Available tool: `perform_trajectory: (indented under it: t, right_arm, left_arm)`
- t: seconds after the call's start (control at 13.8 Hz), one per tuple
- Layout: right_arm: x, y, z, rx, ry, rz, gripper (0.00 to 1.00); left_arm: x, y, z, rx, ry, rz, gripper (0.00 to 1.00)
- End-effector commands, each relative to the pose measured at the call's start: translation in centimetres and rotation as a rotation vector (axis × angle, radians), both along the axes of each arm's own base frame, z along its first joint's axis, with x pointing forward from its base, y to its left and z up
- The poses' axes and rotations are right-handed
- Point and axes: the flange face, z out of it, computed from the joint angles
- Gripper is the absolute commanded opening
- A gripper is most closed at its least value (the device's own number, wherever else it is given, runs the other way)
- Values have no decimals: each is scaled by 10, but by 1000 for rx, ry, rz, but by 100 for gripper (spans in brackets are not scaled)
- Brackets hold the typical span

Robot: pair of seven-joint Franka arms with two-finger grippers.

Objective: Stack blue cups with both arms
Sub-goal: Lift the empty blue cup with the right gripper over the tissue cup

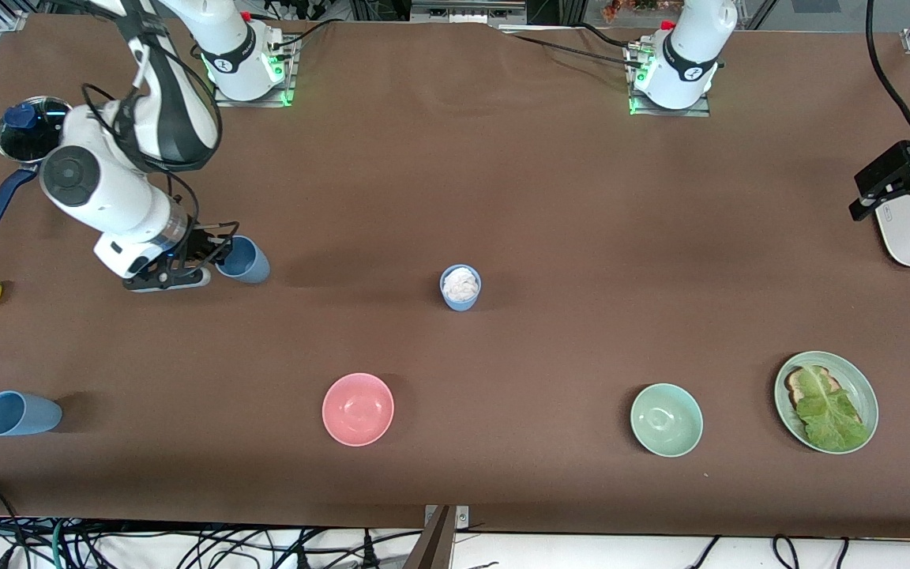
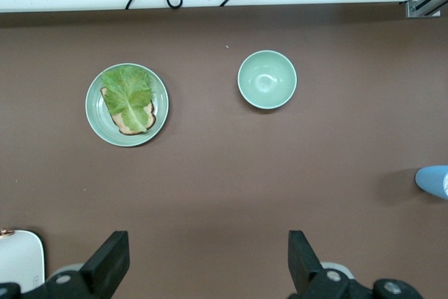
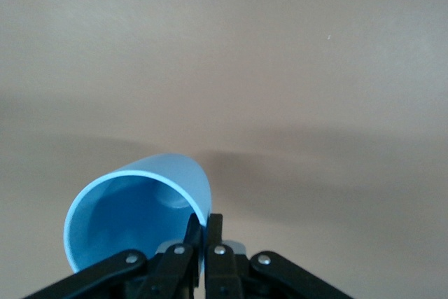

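Three blue cups: one (image 1: 244, 259) tilted near the right arm's end, rim pinched by the right gripper (image 1: 214, 254); one (image 1: 19, 413) toppled at the near corner; one (image 1: 460, 287) upright mid-table; left gripper (image 2: 203, 264) spread wide, waiting.

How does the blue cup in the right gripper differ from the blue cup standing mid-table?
The cup in the right gripper is pinched at its rim by the right gripper and tilted; the mid-table cup stands upright, untouched. The gripped cup is empty inside, as the right wrist view shows; the mid-table cup holds something white and crumpled. Both are plain blue handleless tumblers.
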Motion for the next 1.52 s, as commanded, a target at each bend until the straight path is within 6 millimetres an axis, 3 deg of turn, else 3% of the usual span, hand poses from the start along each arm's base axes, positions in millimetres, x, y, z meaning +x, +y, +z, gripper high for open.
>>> perform_trajectory:
  t: [0.0,0.15,0.36,0.58,0.73,0.94,1.23,1.45]
  right_arm:
    - [14,25,48,3,-2,15,0]
    - [18,63,79,9,-42,7,0]
    - [16,141,99,16,-69,-72,0]
    - [2,218,93,20,-71,-140,0]
    - [-5,263,87,21,-78,-175,0]
    - [-8,306,80,35,-81,-232,0]
    - [-28,362,64,41,-91,-313,0]
    - [-39,388,47,29,-97,-341,0]
  left_arm:
    - [-28,1,-6,-18,56,-23,100]
    - [-45,-7,-12,-17,167,-36,100]
    - [-57,-6,-5,-44,165,-39,100]
    - [-63,-10,0,-27,149,-49,100]
    - [-61,-10,-7,-24,150,-45,100]
    - [-70,-10,-22,-36,184,-37,100]
    - [-74,-13,-21,-33,178,-47,100]
    - [-70,-13,-24,-34,173,-48,100]
